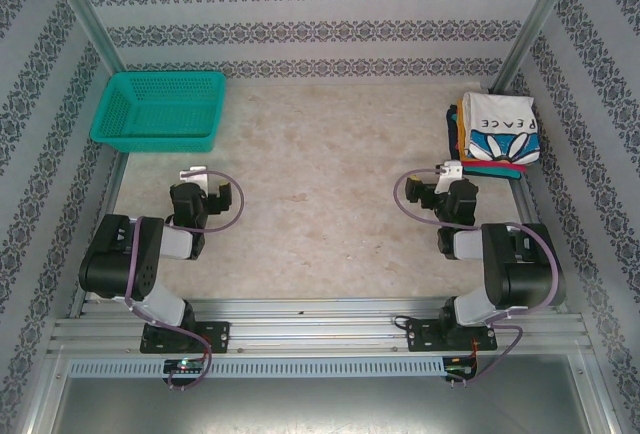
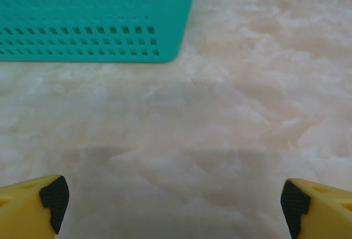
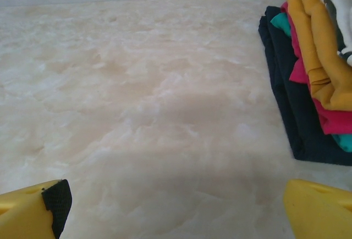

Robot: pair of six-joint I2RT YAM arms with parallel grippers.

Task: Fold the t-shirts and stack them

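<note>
Table [image 1: 320,154]: pale and marbled, it carried everything in front of me.
Arms: my left arm [image 1: 125,259] sat folded at the near left and my right arm [image 1: 515,264] at the near right, both low over the table.
Basket [image 1: 160,109]: teal plastic mesh, at the far left corner. From my left wrist it [image 2: 93,24] stood ahead of my left jaws and apart from them.
Stack of t-shirts [image 1: 497,136]: folded at the far right corner beside the wall, just ahead of my right jaws and untouched by them.
Layers: from my right wrist, a navy shirt [image 3: 286,101] lay lowest, then a teal shirt [image 3: 281,23], a red shirt [image 3: 324,118] and an orange shirt [image 3: 316,46].
White t-shirt [image 1: 503,124]: on top of the stack, "PEACE" lettering facing up, with a daisy print at its near edge.
Left jaws: wide apart and holding nothing, black pads [image 2: 54,197] over bare table.
Right jaws: wide apart and holding nothing, black pad [image 3: 56,203] over bare table to the left of the stack.
</note>
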